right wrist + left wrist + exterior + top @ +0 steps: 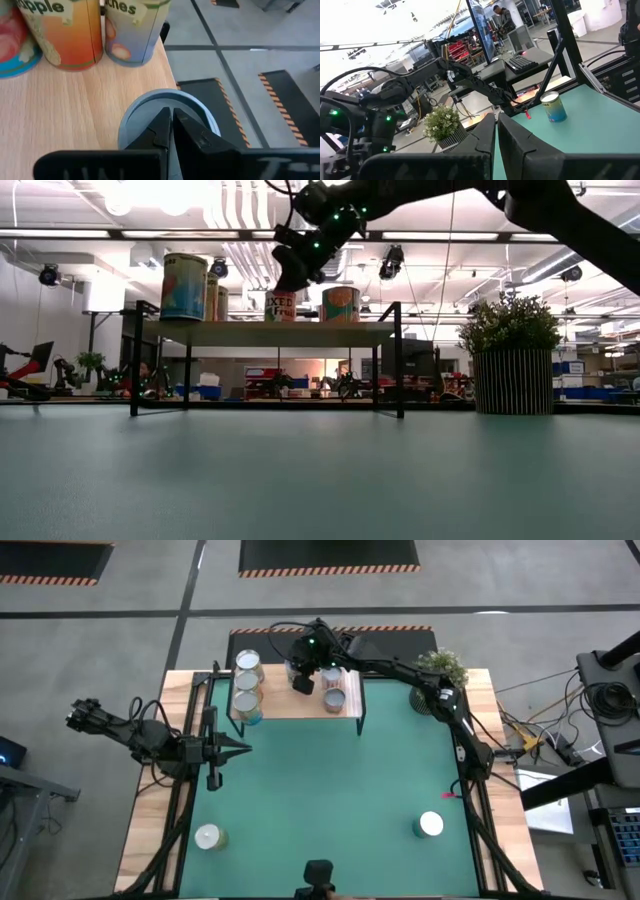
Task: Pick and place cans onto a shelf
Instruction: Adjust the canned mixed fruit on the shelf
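Green-matted table (330,780) under both arms, shelf (290,705) at upper centre carrying cans (247,686). Right gripper (303,682) stretched over the shelf, fingers pressed together above a can (167,117). Left gripper (240,749) parked mid-left, fingers narrow, nothing held.

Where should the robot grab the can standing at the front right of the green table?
Probably around its round side, coming straight down from above. The can stands upright with its white top up, alone on the mat, so fingers fit on both sides. The right gripper is at the shelf; the left gripper waits at the left edge.
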You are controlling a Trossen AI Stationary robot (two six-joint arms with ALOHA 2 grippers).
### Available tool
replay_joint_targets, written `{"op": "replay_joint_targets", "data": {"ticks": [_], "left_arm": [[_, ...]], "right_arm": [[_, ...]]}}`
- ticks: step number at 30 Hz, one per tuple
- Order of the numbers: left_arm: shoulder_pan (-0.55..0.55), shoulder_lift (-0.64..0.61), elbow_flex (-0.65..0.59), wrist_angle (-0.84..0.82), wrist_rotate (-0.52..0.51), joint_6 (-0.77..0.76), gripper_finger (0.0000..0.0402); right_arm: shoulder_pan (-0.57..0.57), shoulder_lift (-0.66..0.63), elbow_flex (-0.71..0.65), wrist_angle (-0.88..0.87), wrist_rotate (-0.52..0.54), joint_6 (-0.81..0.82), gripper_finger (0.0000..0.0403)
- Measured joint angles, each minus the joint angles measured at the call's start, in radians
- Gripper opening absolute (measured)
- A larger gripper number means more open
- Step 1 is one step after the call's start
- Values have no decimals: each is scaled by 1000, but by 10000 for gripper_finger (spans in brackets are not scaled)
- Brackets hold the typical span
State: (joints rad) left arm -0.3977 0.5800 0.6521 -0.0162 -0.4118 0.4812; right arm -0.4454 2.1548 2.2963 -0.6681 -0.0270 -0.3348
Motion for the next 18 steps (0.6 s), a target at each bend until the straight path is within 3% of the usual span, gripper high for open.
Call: {"op": "replay_joint_targets", "data": {"ticks": [18], "left_arm": [[0,1,0,0,0,-3,4]], "right_arm": [[56,-15,6,-110,-60,37,13]]}}
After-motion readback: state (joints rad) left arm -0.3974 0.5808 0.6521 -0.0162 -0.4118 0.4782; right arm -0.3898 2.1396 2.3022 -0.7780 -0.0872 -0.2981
